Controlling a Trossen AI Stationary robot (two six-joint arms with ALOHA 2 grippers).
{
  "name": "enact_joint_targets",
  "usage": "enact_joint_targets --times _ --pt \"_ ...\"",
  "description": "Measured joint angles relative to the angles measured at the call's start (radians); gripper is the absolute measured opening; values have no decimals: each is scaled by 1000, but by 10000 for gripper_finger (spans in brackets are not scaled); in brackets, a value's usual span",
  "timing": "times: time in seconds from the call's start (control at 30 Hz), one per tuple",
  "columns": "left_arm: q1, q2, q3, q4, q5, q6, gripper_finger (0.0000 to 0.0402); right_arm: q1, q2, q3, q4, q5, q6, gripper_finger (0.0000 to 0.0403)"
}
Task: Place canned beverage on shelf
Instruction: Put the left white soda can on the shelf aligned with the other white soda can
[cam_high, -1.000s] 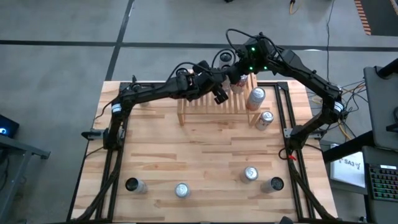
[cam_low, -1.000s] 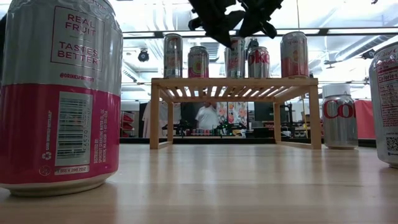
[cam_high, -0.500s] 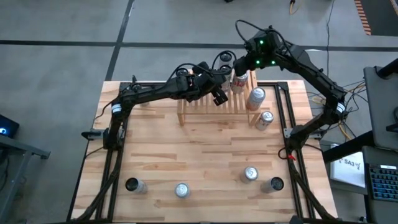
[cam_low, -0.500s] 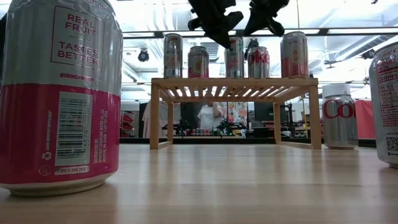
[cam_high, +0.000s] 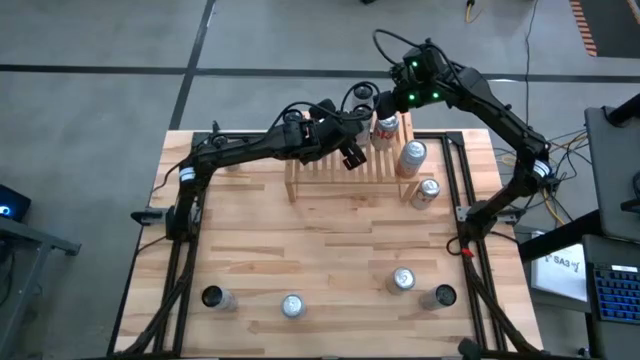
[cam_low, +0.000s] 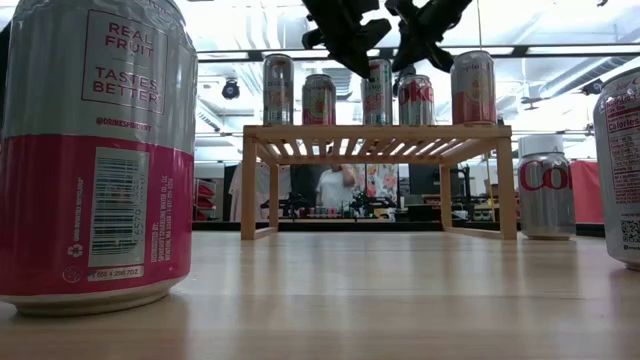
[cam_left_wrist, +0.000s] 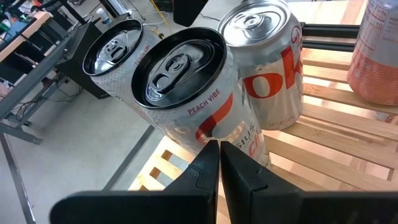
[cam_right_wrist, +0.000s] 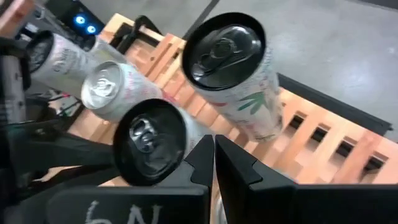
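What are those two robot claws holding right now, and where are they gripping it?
Nothing. Both the left gripper and the right gripper have their jaws shut empty, above the cans on the shelf.

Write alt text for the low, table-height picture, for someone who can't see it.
Five drink cans stand in a row on a small wooden shelf across the table, with two dark robot arms hanging just above them. A big pink and silver can fills the near left, and a silver can stands on the tabletop right of the shelf.

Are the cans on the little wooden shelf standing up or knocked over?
Standing up. In the low view, all five cans stand straight on the shelf.
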Motion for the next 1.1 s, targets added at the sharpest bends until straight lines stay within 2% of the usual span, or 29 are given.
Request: enact_joint_targets --times 1.1 --pt "0 -2 0 19 0 0 0 44 6 -3 -9 19 -42 9"
